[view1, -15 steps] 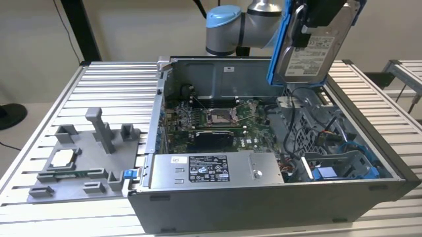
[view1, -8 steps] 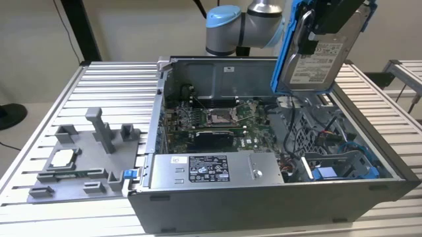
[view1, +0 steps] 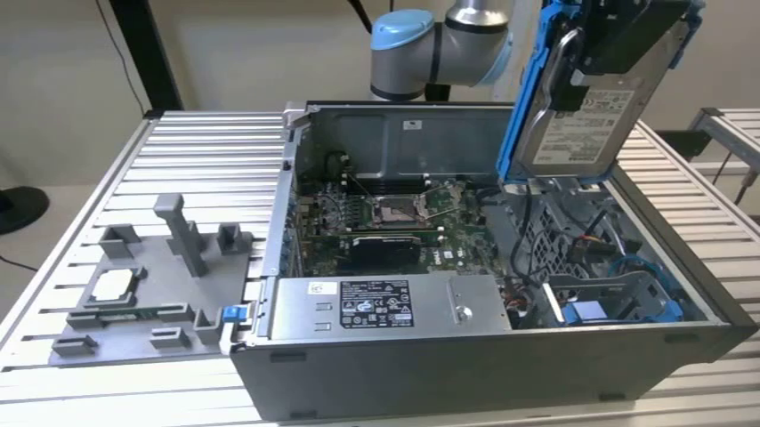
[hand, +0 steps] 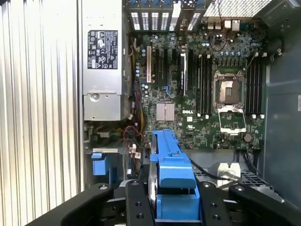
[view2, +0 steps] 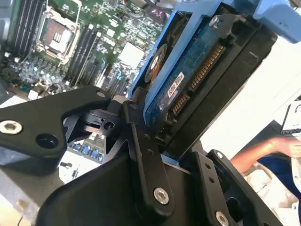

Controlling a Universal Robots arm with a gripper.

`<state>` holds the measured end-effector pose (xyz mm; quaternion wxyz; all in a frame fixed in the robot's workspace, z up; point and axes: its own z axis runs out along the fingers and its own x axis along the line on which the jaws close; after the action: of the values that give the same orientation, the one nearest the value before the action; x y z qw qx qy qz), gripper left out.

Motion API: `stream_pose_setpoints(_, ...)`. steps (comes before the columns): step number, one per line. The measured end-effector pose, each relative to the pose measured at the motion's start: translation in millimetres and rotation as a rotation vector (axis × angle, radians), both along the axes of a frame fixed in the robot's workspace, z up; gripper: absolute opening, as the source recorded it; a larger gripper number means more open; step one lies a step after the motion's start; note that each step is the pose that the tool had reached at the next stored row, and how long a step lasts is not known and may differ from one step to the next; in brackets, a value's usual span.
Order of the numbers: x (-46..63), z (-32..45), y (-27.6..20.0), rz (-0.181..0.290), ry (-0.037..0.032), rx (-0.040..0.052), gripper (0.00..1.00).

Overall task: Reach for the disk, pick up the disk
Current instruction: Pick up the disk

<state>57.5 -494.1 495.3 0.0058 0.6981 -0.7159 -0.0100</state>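
While the end effector (view1: 624, 40) is clamped on the disk (view1: 582, 116), which hangs on edge above the open case (view1: 475, 374) at the exterior view's right, we judge the lift goes best straight up with the grip firm, so the blue bracket (hand: 171, 174) clears the cables and drive bay. We see the disk's white label in the exterior view; its connector edge and circuit board (view2: 188, 75) show in the second wrist view.
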Motion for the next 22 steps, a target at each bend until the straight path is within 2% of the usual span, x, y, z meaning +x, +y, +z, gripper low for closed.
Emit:
stream_pose_setpoints(13, 10.2, -0.4, -32.5, 0.0, 0.0, 0.0, 0.0)
stream_pose_setpoints(22, 21.1, -0.6, -52.8, 0.0, 0.0, 0.0, 0.0)
